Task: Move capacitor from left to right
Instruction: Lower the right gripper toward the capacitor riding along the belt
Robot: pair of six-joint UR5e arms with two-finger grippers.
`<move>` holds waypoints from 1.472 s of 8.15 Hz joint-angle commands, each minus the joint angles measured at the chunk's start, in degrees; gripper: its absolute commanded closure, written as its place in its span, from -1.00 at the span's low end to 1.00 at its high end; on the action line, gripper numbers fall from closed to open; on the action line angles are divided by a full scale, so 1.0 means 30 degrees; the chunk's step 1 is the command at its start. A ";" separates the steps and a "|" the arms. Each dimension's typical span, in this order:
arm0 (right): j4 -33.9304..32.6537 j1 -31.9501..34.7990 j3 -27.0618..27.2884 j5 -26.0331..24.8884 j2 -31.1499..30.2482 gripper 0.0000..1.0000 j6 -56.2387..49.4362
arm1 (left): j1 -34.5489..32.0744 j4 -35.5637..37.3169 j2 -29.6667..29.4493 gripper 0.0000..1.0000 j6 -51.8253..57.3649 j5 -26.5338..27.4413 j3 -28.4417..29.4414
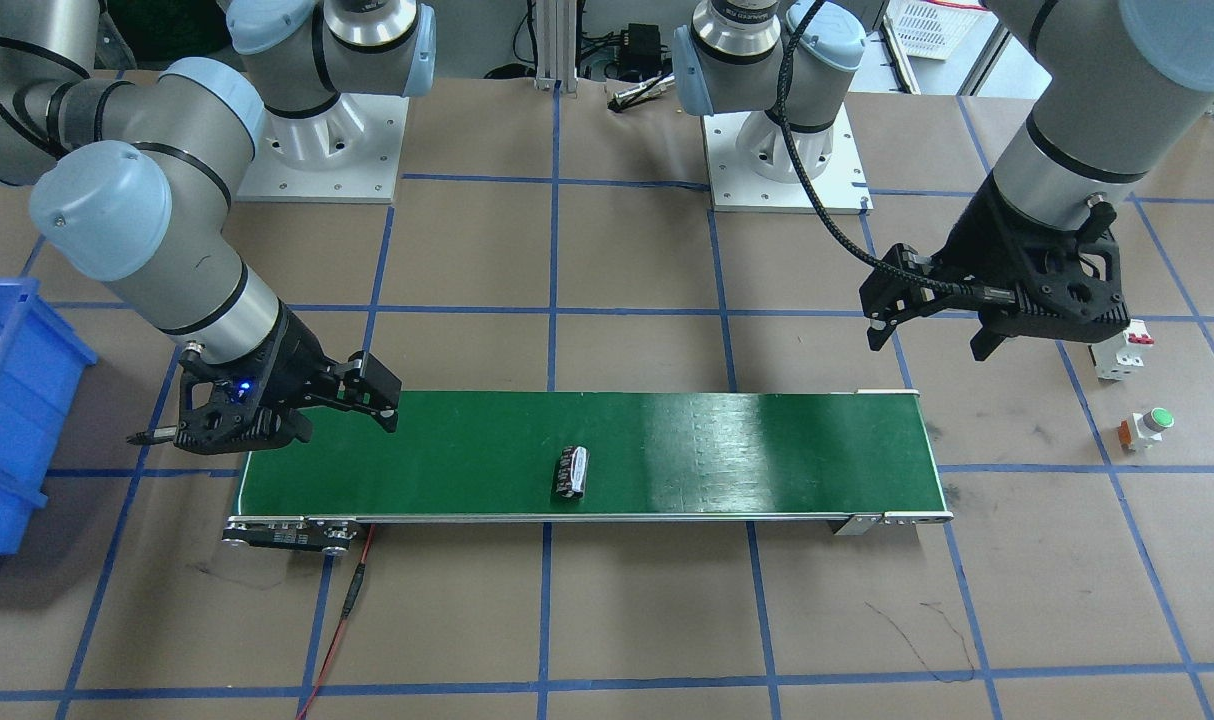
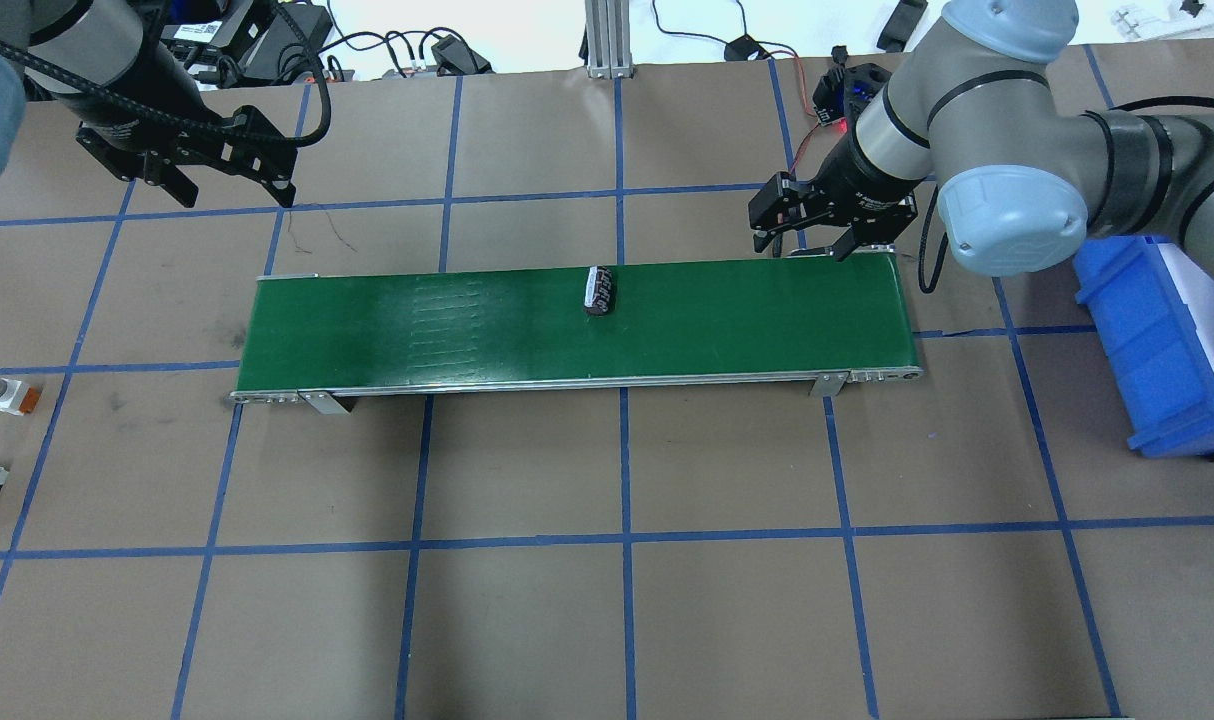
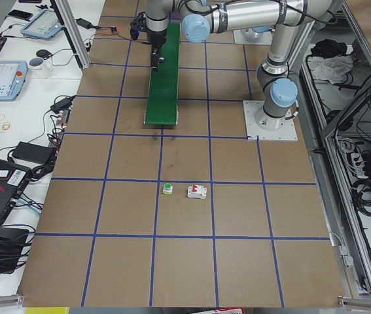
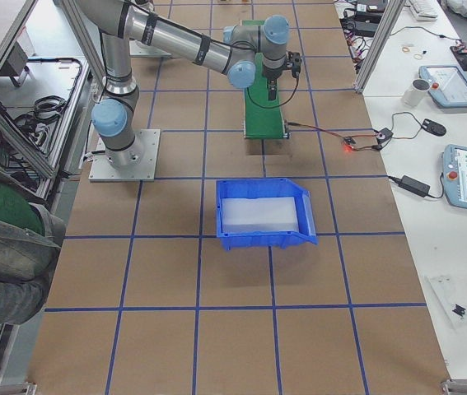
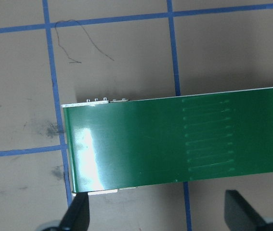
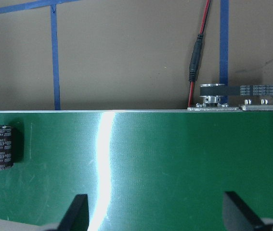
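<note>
Green belt (image 2: 467, 330): runs left to right across the bench (image 2: 607, 600) and carries the capacitor (image 2: 599, 290).
Capacitor position: on its side, about midway along the belt, close to the edge away from the robot. Nothing touches it.
Capacitor axis: the long axis lies across the belt, only slightly tilted off square.
Right claw (image 2: 805, 245): open and empty, hanging over the belt's right end near that same far edge.
Left claw (image 2: 235, 192): open and empty, raised off the belt's left end on the far side. Its wrist view shows only bare belt and bench.
Direction: from the right claw the capacitor lies toward the robot's left, straight down the belt's length. It sits at the left margin of the right wrist view.
Nearer arm: the right one. The left claw is well apart from the capacitor.
Finger line-up: the right claw's fingers (image 6: 76, 211) stand apart along the belt's length. That appears to suit closing across the capacitor's round body without a wrist turn.
Step, as judged: the capacitor is halfway and not yet in reach. Either the belt brings it under the right claw or that arm travels left to meet it.
Likely goal: the blue bin (image 2: 1157, 350), just beyond the belt's right end.
</note>
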 commanded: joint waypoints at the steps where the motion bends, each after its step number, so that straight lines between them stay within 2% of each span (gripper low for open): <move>1: 0.0124 -0.0276 0.0237 0.1637 0.0182 -0.95 0.0152 | 0.0041 -0.0388 0.0116 -1.00 -0.0036 0.0856 0.0016; 5: 0.0329 -0.1445 0.0589 0.1442 0.0417 -0.98 -0.0635 | 0.0041 -0.0388 0.0116 -1.00 -0.0125 0.0885 -0.0042; 7: 0.1178 -0.2151 0.0677 0.1412 0.0476 -0.98 -0.0785 | 0.0041 -0.0358 0.0116 -1.00 -0.0125 0.0885 -0.0042; 12: 0.0655 -0.2153 0.0678 0.1821 0.1031 -0.96 -0.0492 | 0.0041 -0.0358 0.0116 -1.00 -0.0125 0.0885 -0.0042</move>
